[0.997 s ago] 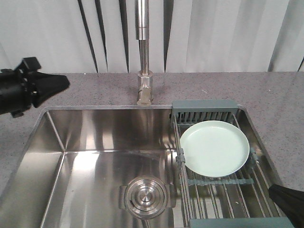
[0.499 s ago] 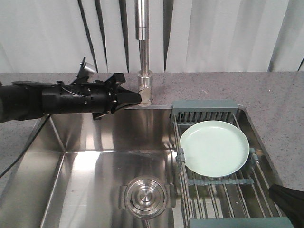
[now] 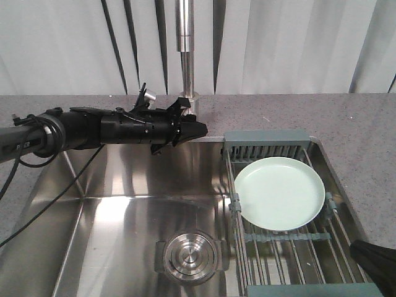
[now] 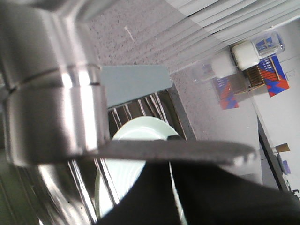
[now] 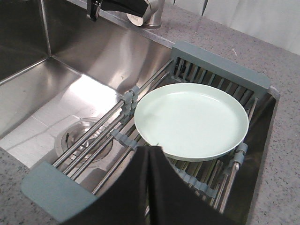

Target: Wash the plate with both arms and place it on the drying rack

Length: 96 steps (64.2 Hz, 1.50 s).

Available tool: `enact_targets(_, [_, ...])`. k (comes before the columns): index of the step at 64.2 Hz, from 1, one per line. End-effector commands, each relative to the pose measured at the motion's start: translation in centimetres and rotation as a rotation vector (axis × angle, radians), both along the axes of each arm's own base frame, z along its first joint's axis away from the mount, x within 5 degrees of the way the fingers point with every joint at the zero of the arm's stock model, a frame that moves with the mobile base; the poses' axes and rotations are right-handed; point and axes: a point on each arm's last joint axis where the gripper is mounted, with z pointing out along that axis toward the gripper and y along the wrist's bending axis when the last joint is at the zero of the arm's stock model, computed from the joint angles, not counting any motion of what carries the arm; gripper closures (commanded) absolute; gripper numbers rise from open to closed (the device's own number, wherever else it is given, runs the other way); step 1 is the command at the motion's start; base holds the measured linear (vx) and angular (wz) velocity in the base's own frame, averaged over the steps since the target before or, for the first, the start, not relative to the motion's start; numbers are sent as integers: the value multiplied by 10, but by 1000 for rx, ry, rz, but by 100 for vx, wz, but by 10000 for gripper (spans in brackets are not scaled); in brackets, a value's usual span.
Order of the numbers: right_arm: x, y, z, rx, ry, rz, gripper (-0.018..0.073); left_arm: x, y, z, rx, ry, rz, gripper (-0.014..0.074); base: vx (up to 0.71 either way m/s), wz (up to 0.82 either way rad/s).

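Note:
The pale mint-green plate (image 3: 279,193) lies flat on the drying rack (image 3: 266,141) over the right side of the sink, and shows in the right wrist view (image 5: 192,119) too. My left gripper (image 3: 202,130) is shut and empty. It reaches in from the left along the sink's back edge, its tip beside the faucet base and left of the rack. In the left wrist view one of its fingers (image 4: 187,152) crosses in front of the plate (image 4: 136,136). My right gripper (image 5: 149,151) is shut and empty, just short of the plate's near rim; only part shows at the bottom right (image 3: 371,258).
The steel faucet (image 3: 187,62) stands at the back centre, its base filling the left of the left wrist view (image 4: 51,93). The steel sink basin (image 3: 111,210) has a round drain (image 3: 190,257). Grey speckled countertop (image 3: 365,124) surrounds it.
My left arm has swung in from the far left along the back of the sink; its tip now sits by the faucet base. The plate and right gripper have not moved.

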Motion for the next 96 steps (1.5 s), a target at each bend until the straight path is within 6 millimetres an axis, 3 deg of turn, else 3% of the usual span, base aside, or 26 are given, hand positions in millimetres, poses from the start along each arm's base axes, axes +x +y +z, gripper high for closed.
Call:
enact_targets(1, [3, -1, 12, 25, -62, -28, 566, 4, -4, 47, -113, -69, -1, 603, 0, 0])
enact_targets(29, [3, -1, 12, 26, -63, -28, 566, 28, -5, 72, -113, -169, 88, 603, 0, 0])
enact_targets(56, [3, -1, 12, 25, -62, -28, 566, 8, -1, 88, -162, -140, -130, 603, 0, 0])
enact_targets(67, [3, -1, 12, 25, -62, -28, 566, -10, 18, 120, 11, -190, -186, 603, 0, 0])
enact_targets(78, [3, -1, 12, 25, -62, -28, 566, -37, 51, 161, 179, -237, -212, 603, 0, 0])
enact_targets(89, [3, -1, 12, 25, -62, -28, 566, -75, 86, 198, 485, -304, -194, 603, 0, 0])
enact_targets(96, [3, -1, 12, 25, -62, -28, 566, -111, 102, 217, 632, -362, -139, 603, 0, 0])
